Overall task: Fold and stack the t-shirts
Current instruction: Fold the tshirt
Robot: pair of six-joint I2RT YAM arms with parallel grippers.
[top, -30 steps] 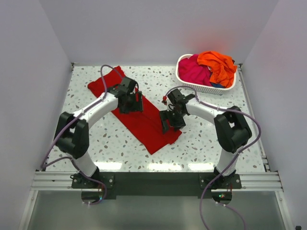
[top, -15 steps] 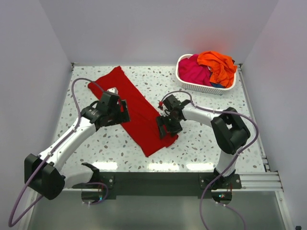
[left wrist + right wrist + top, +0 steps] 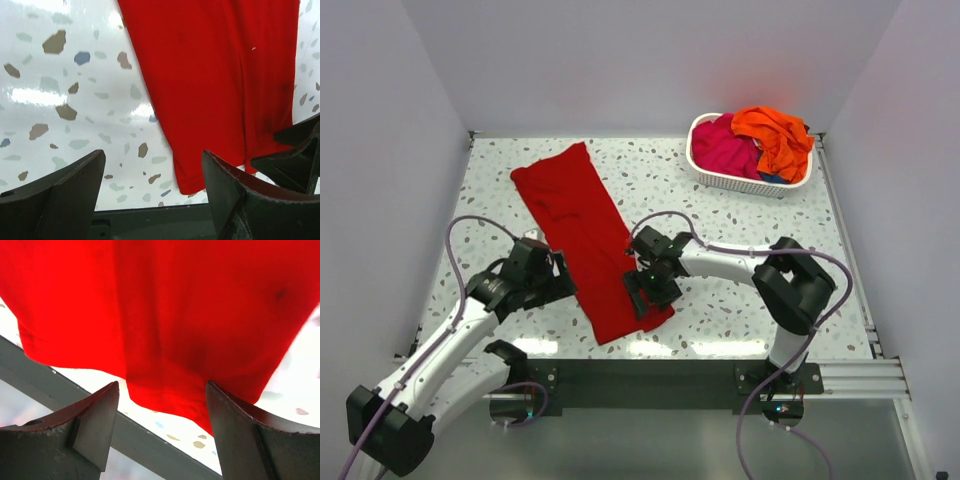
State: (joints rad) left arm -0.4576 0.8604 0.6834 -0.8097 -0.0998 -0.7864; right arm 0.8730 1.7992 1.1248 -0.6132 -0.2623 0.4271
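A deep red t-shirt [image 3: 582,235], folded into a long strip, lies slantwise on the table, its near end by the front edge. My left gripper [image 3: 558,284] stands open just left of that strip; in the left wrist view [image 3: 154,155] mostly speckled table shows between its fingers, the red cloth [image 3: 215,65] beyond and to the right. My right gripper [image 3: 640,296] hovers open at the strip's near right corner, and the red hem [image 3: 165,390] shows between its wide fingers. A magenta-pink t-shirt [image 3: 723,148] and a bright orange t-shirt [image 3: 775,135] are heaped in the basket.
The white slatted basket [image 3: 745,182] stands at the back right corner. White walls close in the table on three sides. The dark front rail [image 3: 650,375] runs just below the red shirt's near end.
The left arm has swung off the red shirt, back toward the near left. The right gripper has moved toward the near left. The shirt now lies as a straighter strip reaching closer to the front edge.
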